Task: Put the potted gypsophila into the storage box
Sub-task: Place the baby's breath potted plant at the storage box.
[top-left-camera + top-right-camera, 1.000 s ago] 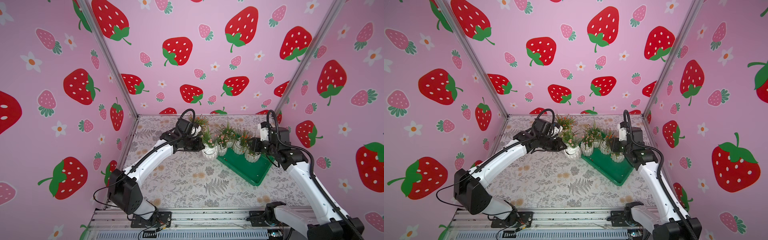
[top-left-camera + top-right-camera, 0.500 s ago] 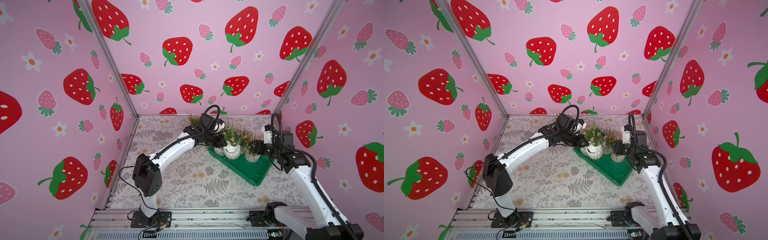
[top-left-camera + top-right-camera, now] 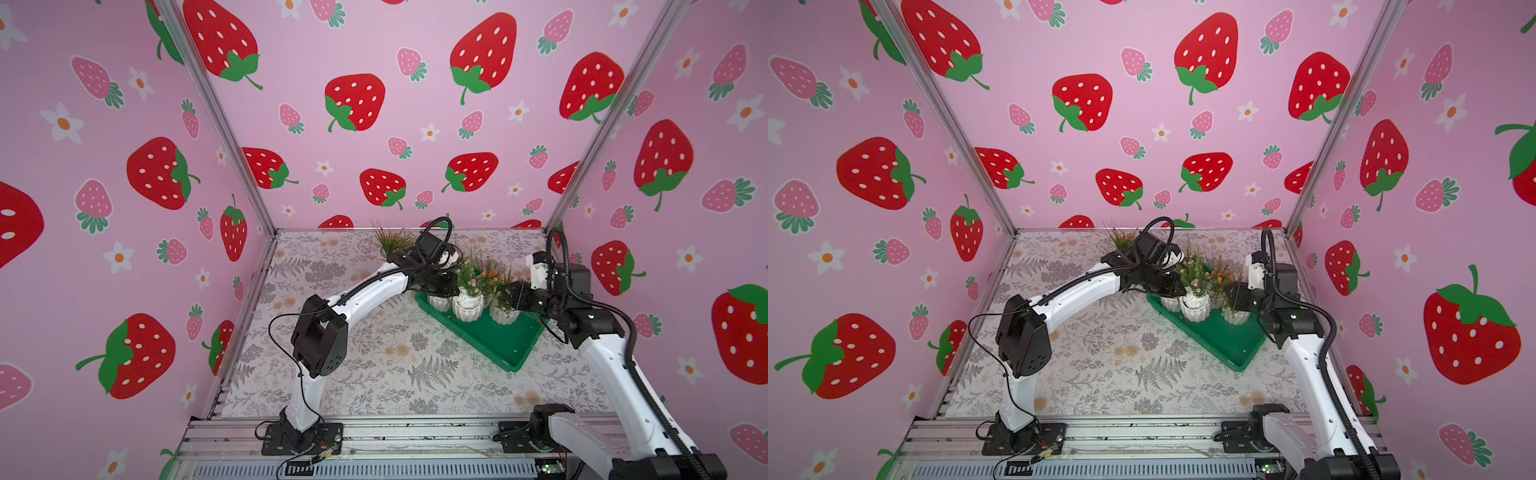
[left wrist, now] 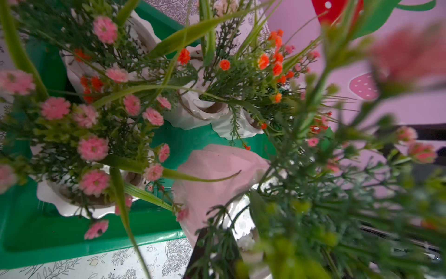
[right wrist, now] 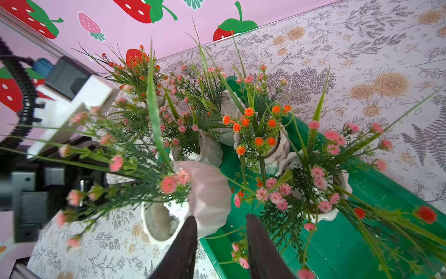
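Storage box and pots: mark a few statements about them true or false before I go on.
1. The near half of the storage box is bare. True.
2. Every potted plant is in the box. False: one potted plant stands on the table behind the left arm.
3. The right hand is clamped on a pot. False: its jaws are open with no pot between them.
4. The left hand grips a white pot at the box's far end. True.

looks like a robot lab test booth: pink strawberry-print panels (image 3: 374,62) on aluminium posts (image 3: 224,137), a floral sheet (image 3: 374,374) laid flat, and the white left arm (image 3: 374,291) and right arm (image 3: 611,374) bolted to a slotted metal rail (image 3: 415,436).
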`<state>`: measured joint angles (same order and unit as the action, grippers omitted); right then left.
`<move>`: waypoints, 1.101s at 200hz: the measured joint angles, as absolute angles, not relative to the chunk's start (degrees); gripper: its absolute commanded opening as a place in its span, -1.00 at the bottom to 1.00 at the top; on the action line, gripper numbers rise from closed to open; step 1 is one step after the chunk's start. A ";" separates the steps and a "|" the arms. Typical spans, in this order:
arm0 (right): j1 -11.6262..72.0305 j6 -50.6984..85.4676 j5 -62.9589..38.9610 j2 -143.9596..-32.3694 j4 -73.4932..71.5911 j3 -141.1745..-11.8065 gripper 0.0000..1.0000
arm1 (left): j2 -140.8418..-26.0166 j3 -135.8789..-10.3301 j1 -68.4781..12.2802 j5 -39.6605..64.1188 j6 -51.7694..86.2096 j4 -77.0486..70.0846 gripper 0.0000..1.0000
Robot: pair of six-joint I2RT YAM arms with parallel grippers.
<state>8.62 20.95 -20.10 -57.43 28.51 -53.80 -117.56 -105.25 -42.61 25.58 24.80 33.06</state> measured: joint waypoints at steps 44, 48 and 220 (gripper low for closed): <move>8.29 20.56 -20.45 -57.69 29.32 -53.80 -0.27 | -122.48 -108.71 -42.94 23.51 24.14 33.43 -1.00; 8.21 20.47 -20.45 -57.69 29.47 -53.78 -0.27 | -122.69 -108.71 -42.94 23.22 24.08 33.45 -1.00; 6.68 19.64 -21.12 -58.00 30.13 -52.53 -0.27 | -129.75 -113.08 -43.55 19.46 23.49 33.95 -1.00</move>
